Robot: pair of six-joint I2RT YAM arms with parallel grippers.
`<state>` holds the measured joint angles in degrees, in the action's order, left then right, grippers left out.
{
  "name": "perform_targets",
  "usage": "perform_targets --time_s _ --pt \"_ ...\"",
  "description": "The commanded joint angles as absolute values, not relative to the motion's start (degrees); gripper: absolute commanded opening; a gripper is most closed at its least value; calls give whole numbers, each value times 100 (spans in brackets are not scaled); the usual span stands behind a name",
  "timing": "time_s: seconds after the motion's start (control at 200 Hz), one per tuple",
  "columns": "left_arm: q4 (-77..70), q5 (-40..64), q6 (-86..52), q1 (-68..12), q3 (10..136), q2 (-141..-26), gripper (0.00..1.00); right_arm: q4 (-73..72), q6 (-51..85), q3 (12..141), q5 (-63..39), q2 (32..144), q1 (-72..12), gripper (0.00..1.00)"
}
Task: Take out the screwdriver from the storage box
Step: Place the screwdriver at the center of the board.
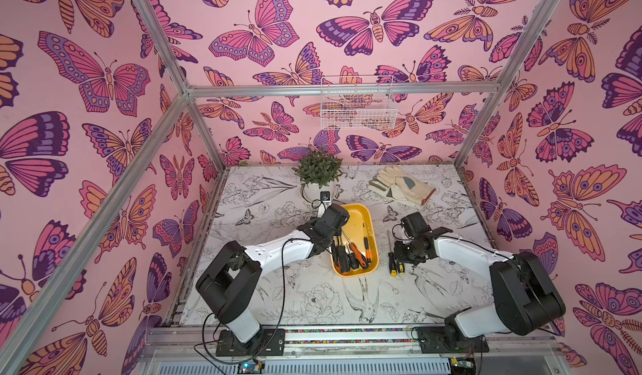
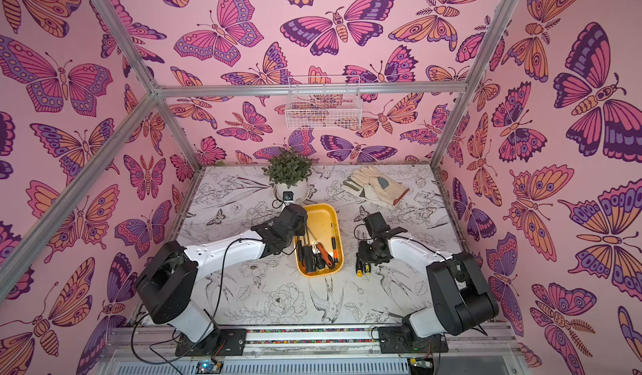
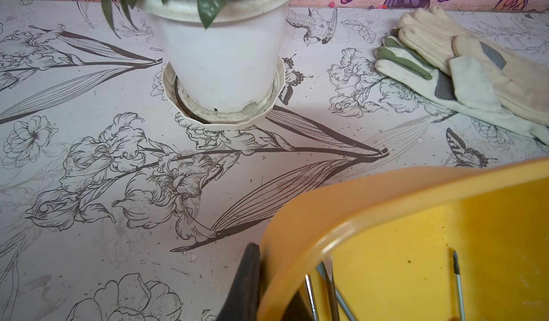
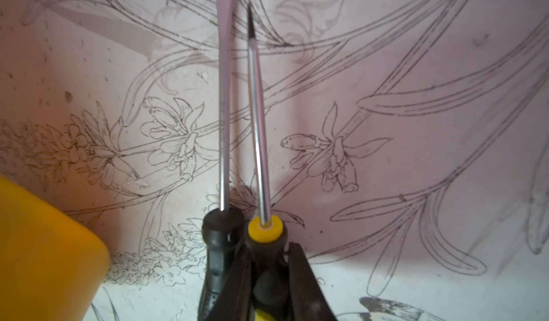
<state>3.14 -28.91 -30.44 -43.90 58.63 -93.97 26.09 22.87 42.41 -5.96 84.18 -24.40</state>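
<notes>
Nothing here is readable to me. A faint engraving runs along the shaft of the black-handled screwdriver (image 4: 222, 126), too blurred to make out.

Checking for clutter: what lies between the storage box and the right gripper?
A black-handled screwdriver, flat on the table beside the yellow-collared screwdriver the right gripper holds; clearest in the right wrist view.
</notes>
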Motion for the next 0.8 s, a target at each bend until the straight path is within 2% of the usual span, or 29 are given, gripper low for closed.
perform_targets --time_s 0.0,0.135,0.31,0.531,0.796 --pt "84 -2954 -3095 -4394 5748 -9158 0 2628 2337 4360 -628 8461 -2399 17" --pt "62 -2914 -3066 -4386 5765 -9176 0 2627 2342 4359 -616 8464 -2395 25" --pt "68 -2889 -3040 -4394 5785 -9201 0 2610 2353 4343 -593 8438 -2391 29" --pt "79 -2887 -3039 -4395 5818 -9236 0 2567 2342 4289 -589 8324 -2383 41" --pt "75 -2888 -2983 -4403 5827 -9241 0 2555 2357 4255 -572 8219 -2372 45"
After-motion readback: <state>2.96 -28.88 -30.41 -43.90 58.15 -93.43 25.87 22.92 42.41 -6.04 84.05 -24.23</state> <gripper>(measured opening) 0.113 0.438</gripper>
